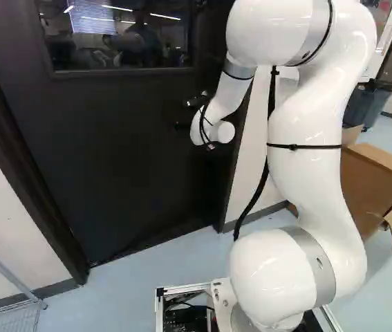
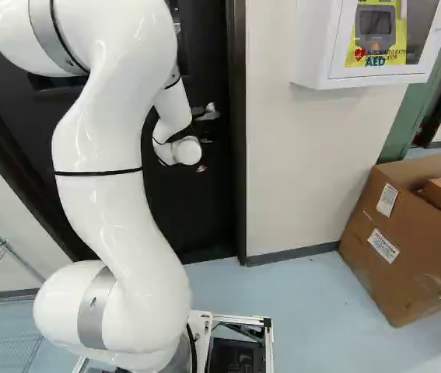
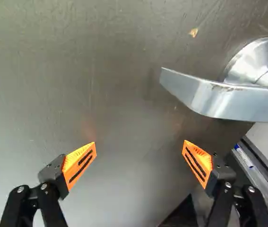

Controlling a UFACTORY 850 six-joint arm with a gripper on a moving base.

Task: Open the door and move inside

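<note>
Two fingers (image 3: 79, 163) spread | door handle (image 3: 228, 100) ahead, toward one side, apart

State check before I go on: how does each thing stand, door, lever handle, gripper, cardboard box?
Door: closed in its frame.
Lever handle: not gripped; cannot tell if it is turned at all.
Gripper: open, nothing between its fingers.
Cardboard box: open, flaps spread.

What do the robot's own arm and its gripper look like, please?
The arm is glossy white and rounded, with grey bands at joints, a black cable and thin black straps. The gripper is black, with visible screws and two wedge-shaped orange pads marked by dark stripes.
</note>
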